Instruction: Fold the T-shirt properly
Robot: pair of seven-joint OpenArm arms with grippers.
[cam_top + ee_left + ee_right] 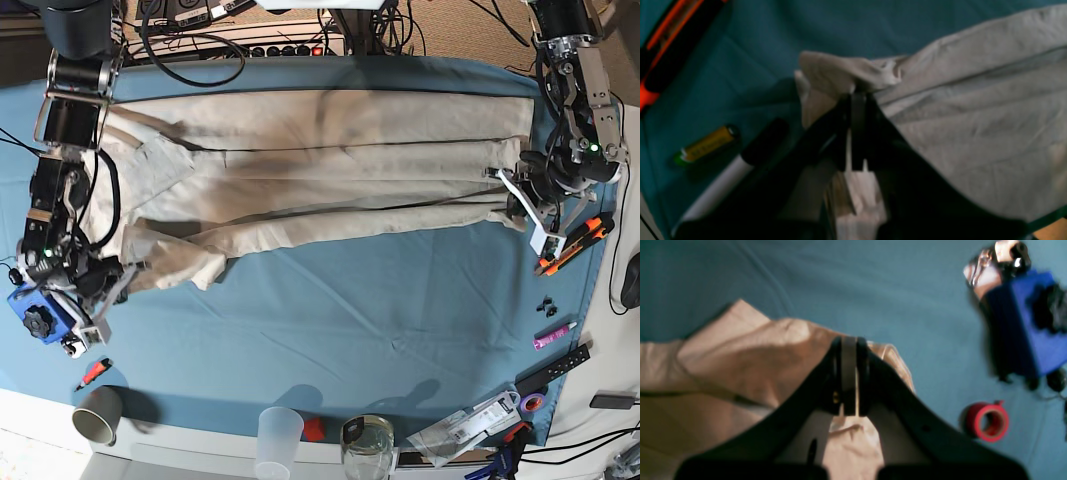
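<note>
The beige T-shirt [320,180] lies stretched lengthwise across the far half of the teal tablecloth, folded into a long band with wrinkles. At the cloth's right end in the base view, my left gripper [522,192] is shut on the shirt's edge. The left wrist view shows its jaws [858,95] pinched on a bunched corner of the T-shirt [973,116]. My right gripper [112,262] is at the left end. In the right wrist view it [849,340] is shut on a fold of the T-shirt [740,356].
A battery [706,145], a marker [730,173] and an orange-black tool [670,40] lie by the left gripper. A red tape roll [988,421] and a blue box [1023,323] sit near the right gripper. Cups [98,413] and a jar [367,440] line the near edge.
</note>
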